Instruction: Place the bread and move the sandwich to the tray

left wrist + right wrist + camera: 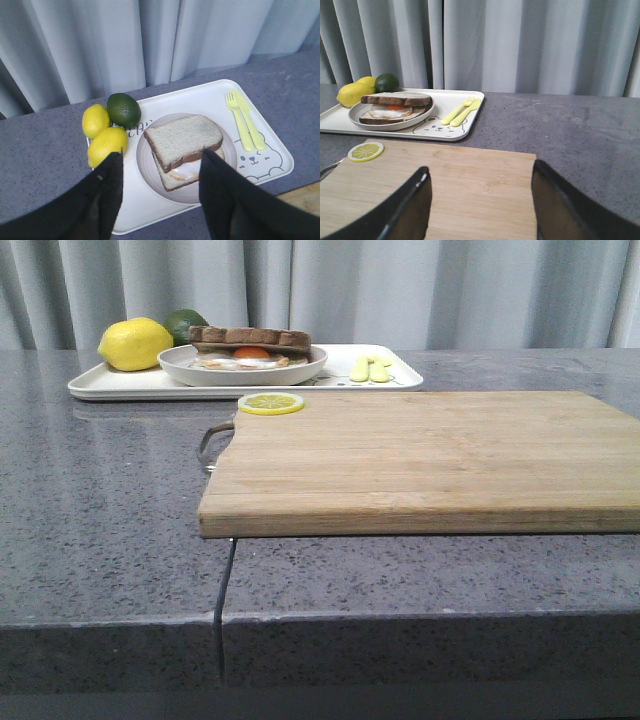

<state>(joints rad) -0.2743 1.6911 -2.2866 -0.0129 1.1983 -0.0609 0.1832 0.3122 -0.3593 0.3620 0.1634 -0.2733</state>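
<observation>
Grey desk point(100, 500) with wooden cutting board point(430, 460) in front and white tray point(110, 383) behind.

Resting on tray: round plate point(180, 367) carrying sandwich point(250, 345), bread slice point(182, 137) on top and fried egg beneath; beside it lemons point(135, 343), lime point(123, 109), yellow-green fork and knife point(245, 122). Lemon slice point(271, 403) at board's far corner. Left gripper point(160, 192) and right gripper point(480, 200) both spread apart, empty.

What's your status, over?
Left gripper open above sandwich. Right gripper open over cutting board. Sandwich plated on tray. Nothing blocking.
</observation>
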